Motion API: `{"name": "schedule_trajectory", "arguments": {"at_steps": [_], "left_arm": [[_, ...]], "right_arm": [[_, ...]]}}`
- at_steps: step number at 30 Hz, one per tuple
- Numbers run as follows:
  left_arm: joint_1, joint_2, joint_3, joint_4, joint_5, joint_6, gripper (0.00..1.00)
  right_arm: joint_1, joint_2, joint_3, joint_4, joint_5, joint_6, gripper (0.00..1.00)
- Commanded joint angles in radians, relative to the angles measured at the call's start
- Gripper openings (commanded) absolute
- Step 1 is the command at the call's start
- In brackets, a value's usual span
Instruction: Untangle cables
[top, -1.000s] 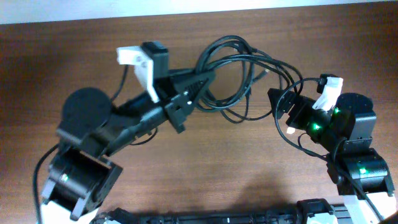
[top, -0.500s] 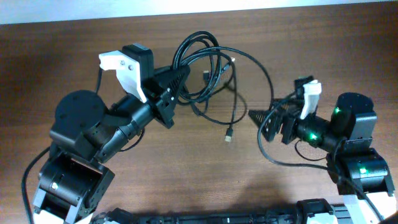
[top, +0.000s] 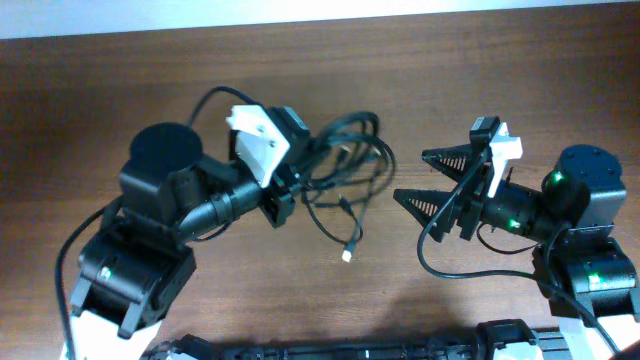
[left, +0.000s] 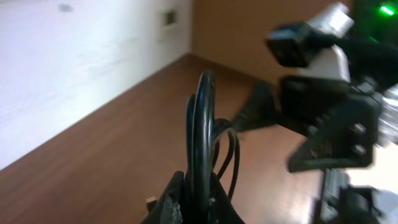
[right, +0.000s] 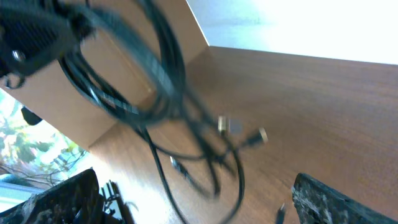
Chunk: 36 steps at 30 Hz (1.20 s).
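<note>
The main risk is that the tangle of thin black cables (top: 350, 165) gets pulled tighter rather than looser. The left gripper (top: 301, 172) appears to have several strands pinched together, so a tug from the other side would likely drag the whole clump or cinch a knot instead of freeing one cord. A second risk lies with the right gripper (top: 412, 174): its black triangular fingers (top: 450, 158) stand wide apart with nothing between them, and if they close on the nearest loops they may catch two or three cords at once. The loose cord ending in a small pale plug (top: 348, 256) hangs or trails toward the near side of the brown wooden table (top: 150, 60) and could snag on a loop as the bundle moves. The right wrist view is blurred, so fine aim at a single strand looks hard just now

The cables sit in the middle of the scene, between the two arms and nearer the left one. In the left wrist view the jaws are nearly closed on the cords, which rise from the fingertips in a tall narrow loop. From the right wrist view the bundle lies ahead of and above the open fingers, apart from both, with two small metal plugs (right: 231, 125) dangling below it. Whether the bundle touches the table cannot be told
</note>
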Motion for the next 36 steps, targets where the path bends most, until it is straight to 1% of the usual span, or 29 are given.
{"name": "schedule_trajectory", "arguments": {"at_steps": [1,3,5,7,10,12,14,16,18,19,20,22,23,24,25,26,27,28,29,31,33,36], "left_arm": [[0.003,0.035,0.021,-0.013,0.225,0.081,0.0],[0.003,0.06,0.021,-0.014,0.311,0.081,0.0],[0.003,0.086,0.021,-0.019,0.355,0.081,0.0],[0.002,0.108,0.021,-0.04,0.356,0.081,0.0],[-0.038,0.118,0.021,-0.039,0.355,0.082,0.0],[-0.084,0.123,0.02,-0.037,0.354,0.104,0.0],[-0.111,0.129,0.021,-0.025,0.354,0.108,0.0],[-0.125,0.129,0.021,-0.022,0.354,0.108,0.0],[-0.126,0.129,0.021,-0.023,0.354,0.108,0.0],[-0.126,0.129,0.02,-0.023,0.354,0.108,0.0],[-0.126,0.129,0.021,-0.023,0.35,0.107,0.0],[-0.126,0.129,0.021,-0.023,0.346,0.108,0.0],[-0.126,0.129,0.021,-0.023,0.346,0.108,0.0],[-0.126,0.129,0.021,-0.023,0.346,0.108,0.0],[-0.126,0.129,0.021,-0.024,0.313,0.107,0.0],[-0.126,0.129,0.021,-0.026,0.284,0.107,0.04],[-0.126,0.129,0.021,-0.026,0.263,0.107,0.14],[-0.126,0.129,0.021,-0.025,0.256,0.107,0.52],[-0.125,0.129,0.021,-0.025,0.255,0.107,0.97],[-0.124,0.129,0.021,-0.026,0.227,0.098,0.99],[-0.108,0.123,0.021,-0.025,0.157,0.018,0.99],[-0.053,0.097,0.021,-0.028,0.063,-0.094,0.99]], "right_arm": [[-0.003,-0.003,0.047,0.003,-0.005,-0.015,0.98],[-0.003,-0.003,0.056,0.013,0.013,-0.015,0.98],[-0.003,-0.003,0.06,0.02,0.005,-0.015,0.98],[-0.003,-0.003,0.06,0.057,-0.06,-0.015,0.99],[-0.003,-0.003,0.06,0.094,-0.074,-0.015,1.0],[-0.003,-0.003,0.06,0.117,-0.121,-0.016,0.95],[-0.003,-0.003,0.06,0.164,-0.204,-0.015,0.86],[-0.003,-0.003,0.06,0.183,-0.232,-0.015,0.73],[-0.003,-0.003,0.06,0.183,-0.243,-0.015,0.56],[-0.003,-0.003,0.06,0.183,-0.252,-0.015,0.45],[-0.003,-0.003,0.06,0.183,-0.253,-0.015,0.27],[-0.003,-0.003,0.06,0.183,-0.253,-0.015,0.07],[-0.003,-0.003,0.06,0.183,-0.253,-0.015,0.04],[-0.003,-0.003,0.06,0.183,-0.252,-0.015,0.04],[-0.003,-0.003,0.06,0.183,-0.251,-0.015,0.04],[-0.003,-0.003,0.06,0.182,-0.248,-0.015,0.04],[-0.003,-0.003,0.06,0.182,-0.244,-0.014,0.04],[-0.003,-0.003,0.06,0.169,-0.202,-0.011,0.04],[-0.003,-0.003,0.06,0.156,-0.16,-0.011,0.04],[-0.003,-0.002,0.06,0.152,-0.087,-0.011,0.04],[-0.004,-0.002,0.06,0.151,-0.016,0.021,0.04],[-0.004,-0.002,0.06,0.152,0.015,0.023,0.04]]}}
